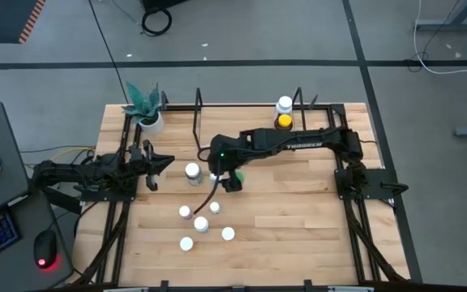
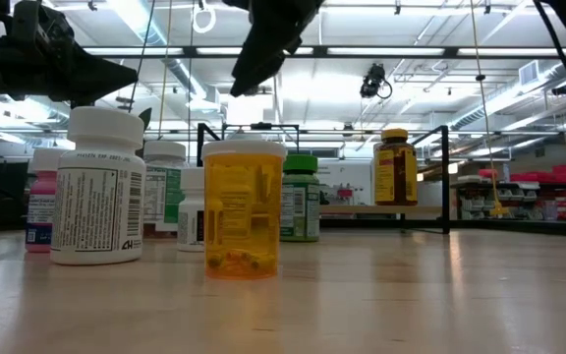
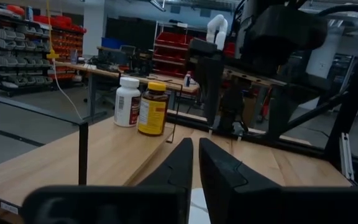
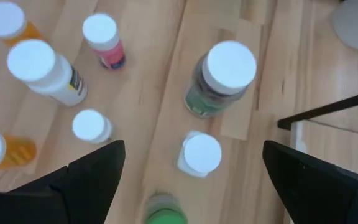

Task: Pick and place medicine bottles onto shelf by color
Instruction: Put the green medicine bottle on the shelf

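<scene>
- The right gripper [image 1: 232,180] hangs over the middle of the table [image 1: 298,219], above a group of small bottles. Its jaws are wide open and hold nothing.
- In the right wrist view its two dark fingers [image 4: 92,168] stand far apart, with bottles on the wood below them.
- Between those fingers stand a green bottle with a white cap [image 4: 219,81] and a small white bottle [image 4: 199,155]. A bottle with a green cap [image 4: 163,211] sits at the edge of that picture (it is blurry).
- Off to one side in that view are a pink bottle [image 4: 104,40], a bigger white bottle [image 4: 45,71], a tiny white one [image 4: 91,126] and two orange bottles [image 4: 5,22].
- The left gripper [image 1: 159,162] waits near the left side of the table, close to the plant pot [image 1: 148,120]. Its jaws are closed and hold nothing.
- The shelf [image 1: 250,122] runs along the far side of the table, with thin black wire posts.
- Two bottles stand on the shelf, touching each other: a white bottle [image 1: 284,105] and an amber bottle with a yellow cap [image 1: 283,122].
- From the table's height, an orange bottle [image 2: 242,211] stands nearest, with a big white bottle [image 2: 98,187] just beside it.
- More white-capped bottles [image 1: 205,225] stand on the front half of the table.
</scene>
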Motion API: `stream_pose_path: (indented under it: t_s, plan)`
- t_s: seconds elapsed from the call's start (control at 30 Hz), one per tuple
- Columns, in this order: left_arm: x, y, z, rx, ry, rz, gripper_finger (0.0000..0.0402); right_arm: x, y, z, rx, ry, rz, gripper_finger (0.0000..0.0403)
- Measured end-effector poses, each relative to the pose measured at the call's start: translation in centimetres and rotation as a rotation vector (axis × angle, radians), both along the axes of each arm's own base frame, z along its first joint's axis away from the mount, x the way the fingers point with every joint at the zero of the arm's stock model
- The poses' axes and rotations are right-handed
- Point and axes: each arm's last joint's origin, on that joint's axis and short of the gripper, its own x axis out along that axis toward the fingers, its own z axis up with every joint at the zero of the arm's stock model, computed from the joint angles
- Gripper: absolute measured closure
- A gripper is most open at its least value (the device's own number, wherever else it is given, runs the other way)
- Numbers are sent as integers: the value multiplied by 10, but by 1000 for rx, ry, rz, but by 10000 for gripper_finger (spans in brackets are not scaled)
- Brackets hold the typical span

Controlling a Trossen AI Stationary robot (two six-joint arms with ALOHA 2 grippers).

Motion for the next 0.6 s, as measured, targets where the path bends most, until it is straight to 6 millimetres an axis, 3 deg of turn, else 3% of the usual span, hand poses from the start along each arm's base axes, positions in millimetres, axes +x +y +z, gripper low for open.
stream_pose_path:
  t_s: [0.2,0.4,0.6]
  plan:
    - [0,0,0,0,0,0,363,4,-4,-16,6,54,-23,14]
    - [0,0,0,0,-1,0,372,9,-4,-53,8,219,-36,14]
    - [0,0,0,0,-1,0,370,7,-5,-70,1,325,-76,14]
